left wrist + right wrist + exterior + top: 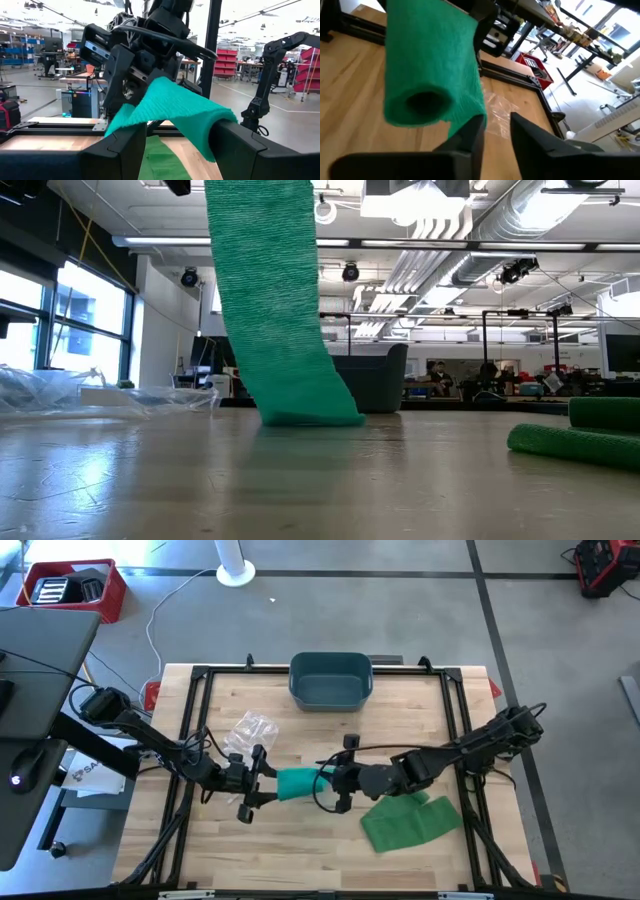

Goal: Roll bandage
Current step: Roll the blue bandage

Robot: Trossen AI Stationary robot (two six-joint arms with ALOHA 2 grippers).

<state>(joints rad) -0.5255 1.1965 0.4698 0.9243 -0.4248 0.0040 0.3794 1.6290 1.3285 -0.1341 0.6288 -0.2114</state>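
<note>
High view | bandage [298, 783] axis left-right between grippers | left jaws clamp it | right jaws: cannot tell

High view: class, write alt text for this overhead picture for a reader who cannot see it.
Two dark robot arms meet at the middle of a wooden table, holding a green bandage between the left gripper and the right gripper. More green bandage lies loose under the right arm. A dark bin sits at the far edge, with clear plastic wrap nearby.
</note>
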